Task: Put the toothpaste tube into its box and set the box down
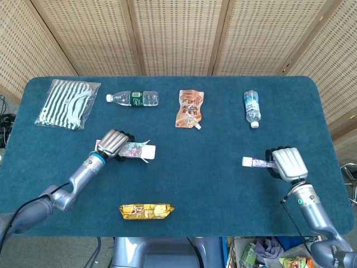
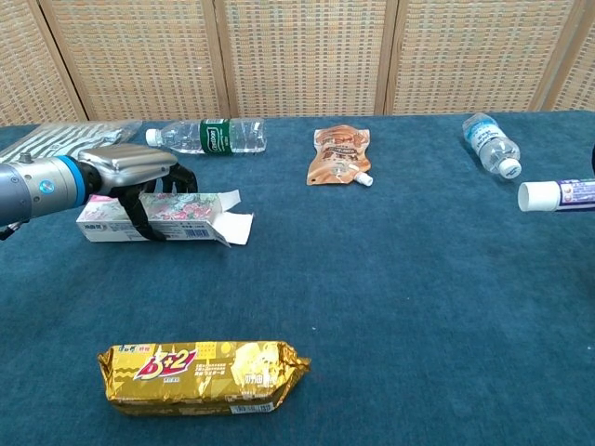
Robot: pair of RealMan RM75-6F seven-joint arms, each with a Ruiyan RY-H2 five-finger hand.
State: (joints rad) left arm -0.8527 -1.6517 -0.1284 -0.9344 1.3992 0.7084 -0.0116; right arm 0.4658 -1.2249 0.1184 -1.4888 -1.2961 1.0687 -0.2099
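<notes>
- Left hand is wrapped over the toothpaste box, fingers curled down its far and near faces; the box lies flat on the tabletop with its open flap end pointing toward the middle.
- Right hand is clamped on the toothpaste tube, white cap pointing left, body mostly hidden in the palm; in the chest view only the cap end shows at the frame's right edge.
- Tube and box are well apart, so the two must meet somewhere over the middle of the tabletop.
- Risk: the left grip sits over the middle of the box. Squeezing hard could flatten the carton and narrow the mouth, and the cap would then catch on the rim.
- Risk: the loose flaps hang at the opening; if one folds inward it could block the tube.
- Risk: so little of the tube protrudes that only a short length may enter before the fingers meet the box, and a regrip could drop it.
- Room: the middle is open blue cloth. The gold snack pack lies near the front edge, clear of a straight path.
- Far side holds the green-label bottle, orange pouch, small bottle and striped bag, all beyond the working line.
- Right hand sits fairly near the right edge, so a dropped tube could roll off.
</notes>
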